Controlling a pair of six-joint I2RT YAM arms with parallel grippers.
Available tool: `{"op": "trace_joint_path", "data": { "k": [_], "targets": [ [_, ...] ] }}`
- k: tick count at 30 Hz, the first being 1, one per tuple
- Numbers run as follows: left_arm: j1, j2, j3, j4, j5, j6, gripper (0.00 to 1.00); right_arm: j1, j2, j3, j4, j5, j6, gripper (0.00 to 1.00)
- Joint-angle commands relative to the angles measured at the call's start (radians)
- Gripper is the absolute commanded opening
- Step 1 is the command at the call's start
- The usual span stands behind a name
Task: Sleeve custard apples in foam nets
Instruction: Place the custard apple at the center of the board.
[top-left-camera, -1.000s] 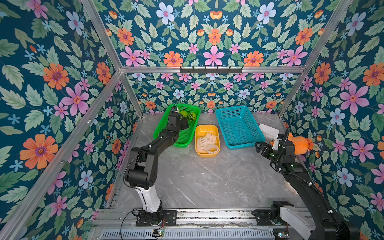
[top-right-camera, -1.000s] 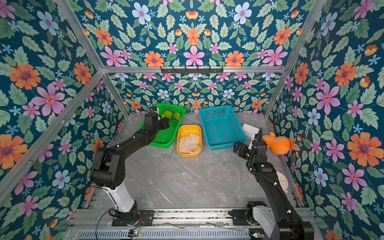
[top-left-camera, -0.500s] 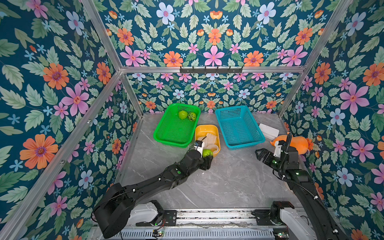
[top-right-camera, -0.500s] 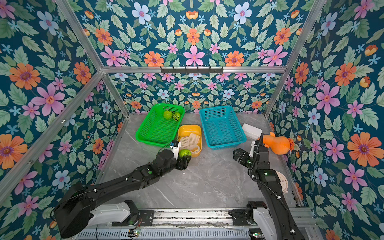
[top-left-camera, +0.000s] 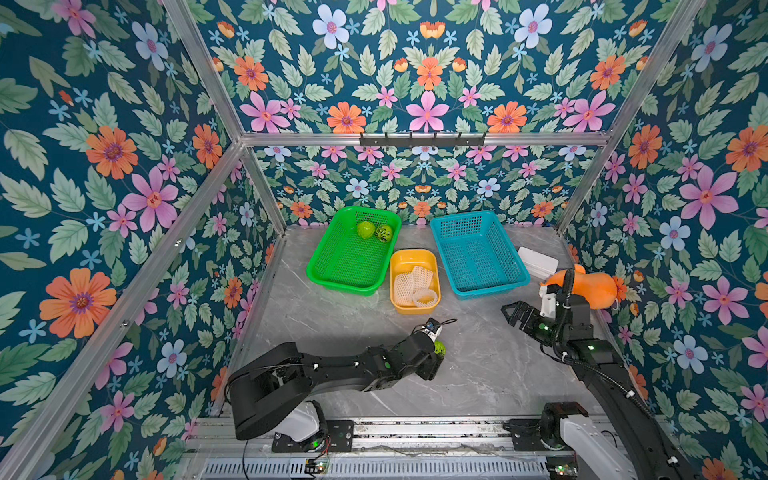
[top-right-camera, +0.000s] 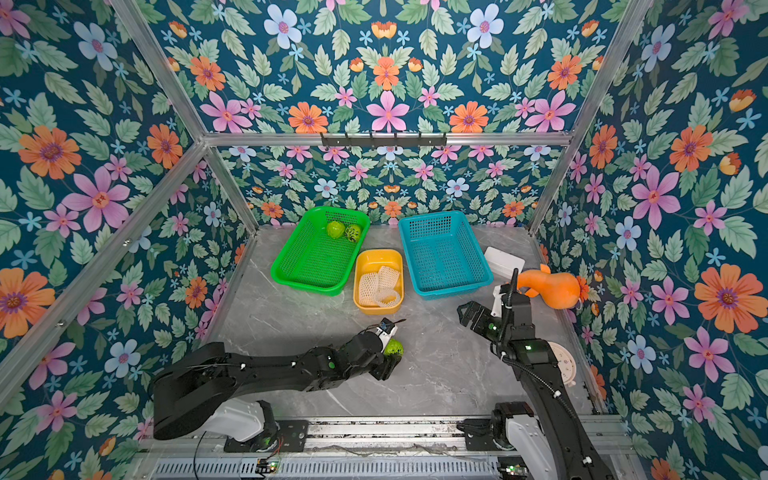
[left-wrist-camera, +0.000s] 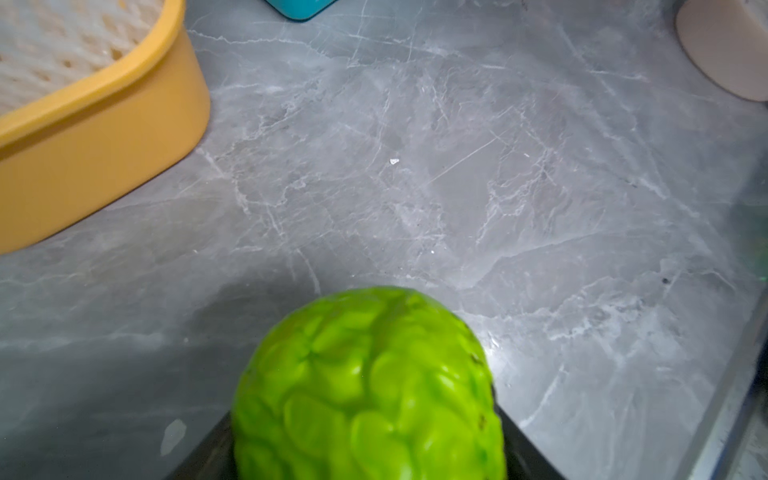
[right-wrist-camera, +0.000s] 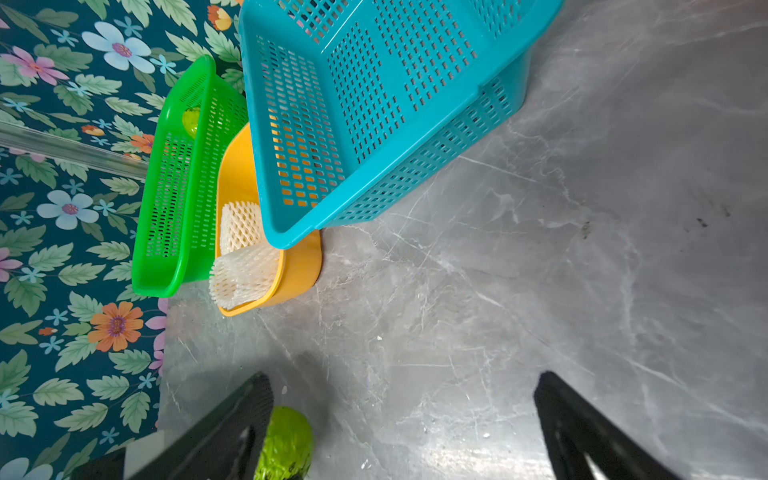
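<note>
Now we have carried one custard apple (top-right-camera: 392, 348), clamped in our left gripper (top-left-camera: 436, 352), from the green basket (top-left-camera: 349, 266) over the table (top-left-camera: 478, 374) just before the yellow tub (top-left-camera: 413, 252); our right gripper (top-left-camera: 515, 313) gapes empty, ready for the tub's foam nets (top-left-camera: 415, 284).

Black arms (top-left-camera: 340, 370) (white bases (top-left-camera: 300, 420))

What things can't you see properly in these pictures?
- In the left wrist view the held custard apple covers most of the left gripper.
- In the right wrist view the blue basket covers part of the yellow tub, so the foam nets cannot be counted there.
- In a top view the right arm hides most of a round white thing.
</note>
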Motion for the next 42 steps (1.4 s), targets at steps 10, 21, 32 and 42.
{"op": "trace_joint_path", "data": {
  "k": [10,21,32,42],
  "targets": [
    [-0.001,0.034,0.007,0.004,-0.031,0.011,1.00,0.075,0.075,0.051,0.033,0.033,0.004,0.71],
    [0.037,-0.199,-0.038,-0.062,-0.156,-0.021,1.00,0.273,0.264,0.205,0.058,0.142,-0.026,0.64],
    [0.320,-0.370,-0.181,0.053,-0.196,-0.165,1.00,0.465,0.635,0.521,0.044,0.185,-0.113,0.64],
    [0.413,-0.321,-0.236,0.224,-0.180,-0.186,1.00,0.533,0.907,0.724,-0.055,0.191,-0.170,0.49]
  ]
}}
